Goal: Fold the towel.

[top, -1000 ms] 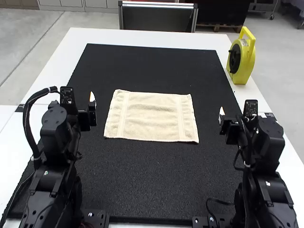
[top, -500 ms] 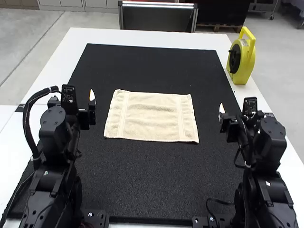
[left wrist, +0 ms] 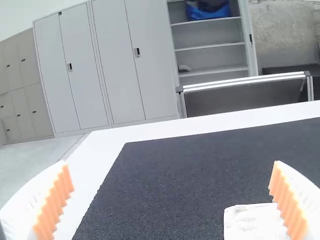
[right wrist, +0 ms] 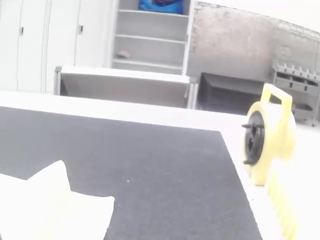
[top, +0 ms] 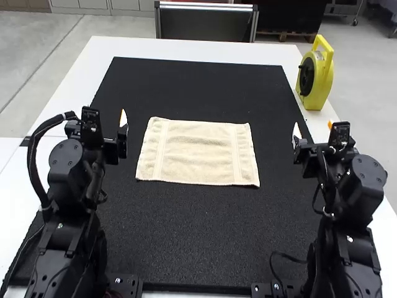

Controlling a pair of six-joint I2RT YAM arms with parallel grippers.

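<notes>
Cream towel lies spread flat on the black mat, long sides running left to right. My left gripper is off the towel's left side, raised and not touching it. My right gripper hangs beyond its right side, also apart from it. In the left wrist view, my left gripper stands open, with part of the towel low beside one ribbed finger. My right gripper is open in the right wrist view; one finger blends with the pale towel.
A yellow reel with a handle stands on the white table at the far right, past the mat's edge. The black mat extends around the towel on every side.
My right gripper has moved to the right, and its second fingertip has come into sight. The left gripper has risen slightly. The towel lies as before.
</notes>
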